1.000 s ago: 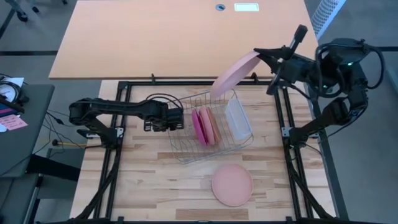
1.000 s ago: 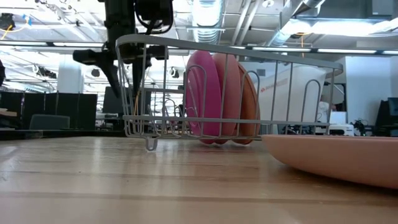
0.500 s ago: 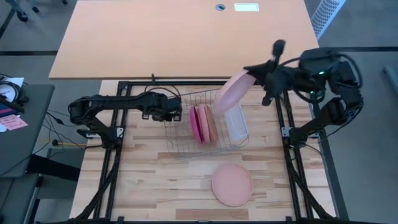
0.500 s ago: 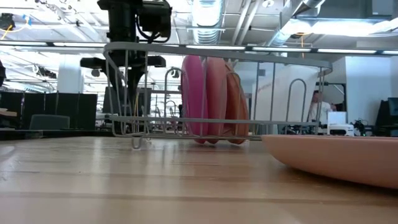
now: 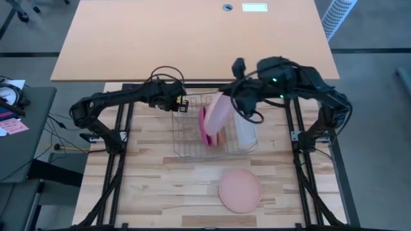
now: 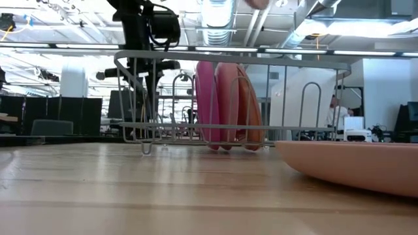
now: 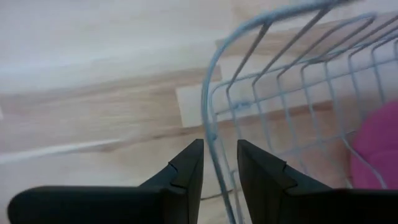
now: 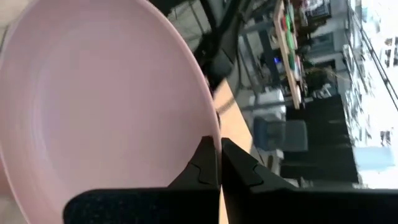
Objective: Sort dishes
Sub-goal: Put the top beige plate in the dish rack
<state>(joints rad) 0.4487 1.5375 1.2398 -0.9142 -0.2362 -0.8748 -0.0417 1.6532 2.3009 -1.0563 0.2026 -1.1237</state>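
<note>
A wire rack [image 5: 212,131] stands on the wooden table. In it stand a magenta plate [image 5: 203,125] and salmon plates [image 6: 238,104] on edge, with a translucent tub [image 5: 244,128] beside them. My left gripper [image 7: 219,163] is at the rack's far left corner, shut on its rim wire. My right gripper [image 8: 219,163] is shut on a pale pink plate [image 5: 218,115], which it holds tilted above the rack. Another salmon plate [image 5: 239,190] lies flat on the table nearer the front edge. My left gripper has the rack's top rim wire [image 7: 210,134] between its two fingers at the rounded far left corner. The fingers slant down from above, across the wire. The rack rests on the table. My right gripper pinches the pale pink plate's rim [image 8: 214,138] between its two fingers, one on each face. It comes from the table's right side, slanting slightly down. The plate is lifted clear and tilted steeply over the rack's middle.
An orange tabletop [image 5: 192,38] lies beyond the far edge. Black frame rails [image 5: 292,135] run along both sides of the wooden table. There is free wood left of the rack and around the flat salmon plate.
My right gripper has swung the pale pink plate from beyond the rack's far right corner leftward and down, tipping it steeper over the rack. My left gripper has narrowed on the rack's rim and moved toward the far edge, swinging the skewed rack square.
</note>
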